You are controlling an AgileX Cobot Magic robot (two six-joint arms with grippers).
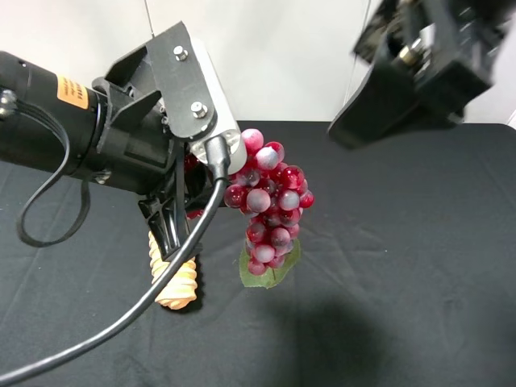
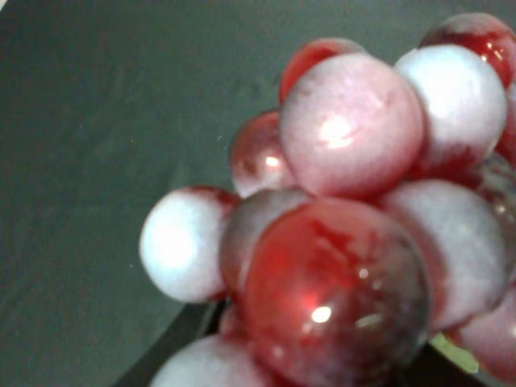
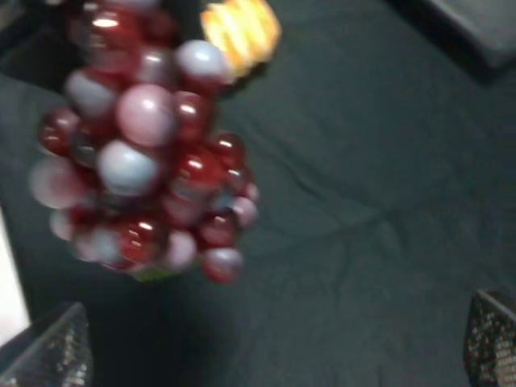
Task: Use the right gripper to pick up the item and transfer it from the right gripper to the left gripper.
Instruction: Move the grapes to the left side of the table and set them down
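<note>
The grape bunch (image 1: 270, 205) hangs in the air above the black tabletop (image 1: 403, 266), its glossy dark-red and frosted pink berries trailing downward with the green leaf (image 1: 270, 272) at the lowest end; whether the leaf brushes the cloth cannot be told. The top of the bunch is tucked into the left end effector (image 1: 197, 173), whose jaws are closed tight on it, and a few red berries show between the black parts there. In the left wrist view the berries fill most of the picture, right up against the lens. A light-grey bolted plate (image 1: 189, 72) sits on this end effector, a black cable (image 1: 121, 322) loops down from it, and an orange label (image 1: 72, 93) marks its arm. Below it, left of the bunch, a ridged tan bread roll (image 1: 177, 278) lies on the tabletop, partly hidden by the arm. The right end effector (image 1: 395, 89) is up and to the right, well apart from the bunch, jaws spread wide and holding nothing; its fingertips (image 3: 48, 351) frame the bunch from a distance in the right wrist view.
</note>
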